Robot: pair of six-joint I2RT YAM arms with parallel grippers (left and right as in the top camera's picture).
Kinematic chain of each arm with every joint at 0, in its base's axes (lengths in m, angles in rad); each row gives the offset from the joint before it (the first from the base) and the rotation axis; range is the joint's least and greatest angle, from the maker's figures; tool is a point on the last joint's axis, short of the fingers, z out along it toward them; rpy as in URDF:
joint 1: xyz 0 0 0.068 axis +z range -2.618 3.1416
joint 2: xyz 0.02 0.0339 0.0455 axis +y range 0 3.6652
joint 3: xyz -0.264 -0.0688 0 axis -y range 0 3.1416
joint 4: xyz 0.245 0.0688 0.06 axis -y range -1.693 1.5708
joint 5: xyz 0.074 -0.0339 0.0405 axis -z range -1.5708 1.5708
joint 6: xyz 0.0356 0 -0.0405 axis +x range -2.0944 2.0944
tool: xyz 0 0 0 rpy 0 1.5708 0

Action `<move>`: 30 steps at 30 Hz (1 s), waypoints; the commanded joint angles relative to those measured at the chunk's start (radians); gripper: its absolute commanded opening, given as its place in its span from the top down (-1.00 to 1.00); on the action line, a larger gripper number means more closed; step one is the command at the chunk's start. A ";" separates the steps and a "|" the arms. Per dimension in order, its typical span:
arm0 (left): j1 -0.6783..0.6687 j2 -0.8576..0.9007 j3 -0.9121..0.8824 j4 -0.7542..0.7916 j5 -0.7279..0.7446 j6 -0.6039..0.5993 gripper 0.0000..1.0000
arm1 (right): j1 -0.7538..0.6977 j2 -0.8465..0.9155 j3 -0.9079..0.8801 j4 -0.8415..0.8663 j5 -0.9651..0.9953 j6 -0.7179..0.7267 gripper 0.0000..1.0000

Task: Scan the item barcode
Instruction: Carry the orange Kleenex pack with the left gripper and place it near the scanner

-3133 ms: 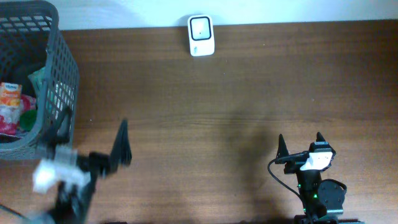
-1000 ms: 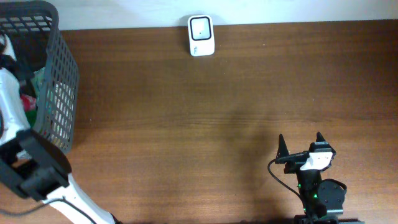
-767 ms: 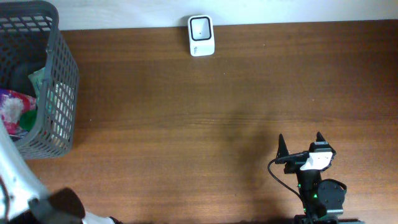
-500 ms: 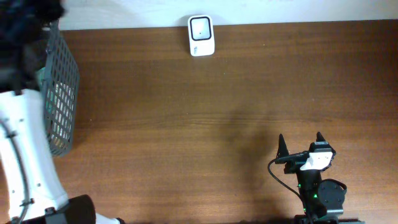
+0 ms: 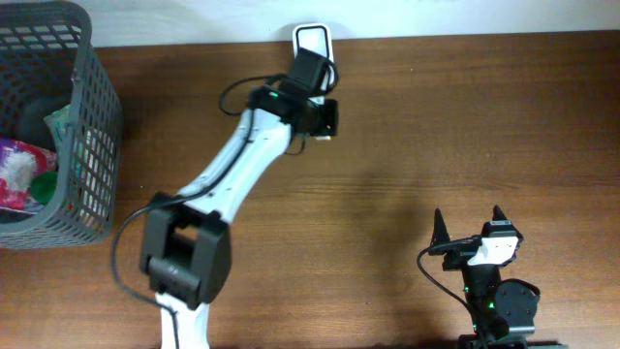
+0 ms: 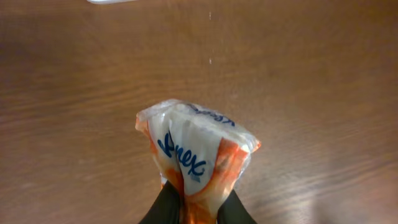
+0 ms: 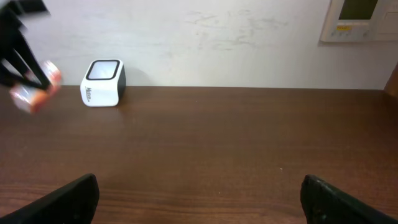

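Note:
An orange and white tissue pack (image 6: 196, 149) with blue lettering hangs just above the brown table, pinched at its lower end by my left gripper (image 6: 198, 210), which is shut on it. From above, the left gripper (image 5: 325, 118) sits just in front of the white barcode scanner (image 5: 312, 37) at the table's back edge and hides most of the pack. The right wrist view shows the pack (image 7: 34, 93) left of the scanner (image 7: 102, 83). At the front right my right gripper (image 5: 467, 228) rests open and empty, far from both.
A grey mesh basket (image 5: 92, 126) with several packaged items stands at the back left corner. A white wall (image 7: 205, 37) runs behind the table. The left arm (image 5: 232, 174) stretches diagonally over the table's left half.
The left arm has left the basket area and swung right across the table to the scanner, carrying the tissue pack. The right arm has not moved.

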 commanded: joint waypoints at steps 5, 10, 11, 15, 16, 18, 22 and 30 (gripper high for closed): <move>-0.017 0.135 -0.008 0.059 -0.042 0.012 -0.40 | -0.001 -0.005 -0.007 -0.004 0.009 0.004 -0.97; -0.004 0.121 0.035 0.060 -0.041 0.012 -0.56 | -0.001 -0.005 -0.007 -0.004 0.009 0.004 -0.97; 0.007 0.103 0.066 0.050 -0.038 0.013 -0.54 | -0.001 -0.005 -0.007 -0.003 0.009 0.004 -0.97; 0.073 -0.008 0.197 -0.009 -0.040 0.013 -0.49 | -0.001 -0.005 -0.007 -0.003 0.009 0.004 -0.97; 0.135 -0.082 0.234 -0.019 -0.042 0.013 -0.51 | -0.001 -0.005 -0.007 -0.004 0.009 0.004 -0.97; 0.205 -0.149 0.248 -0.018 -0.043 0.013 -0.54 | -0.001 -0.005 -0.007 -0.004 0.009 0.004 -0.97; 0.499 -0.303 0.249 -0.018 -0.043 0.013 -0.61 | -0.001 -0.005 -0.007 -0.003 0.009 0.004 -0.98; 0.858 -0.276 0.247 -0.127 -0.059 0.309 -0.58 | -0.001 -0.005 -0.007 -0.004 0.009 0.004 -0.97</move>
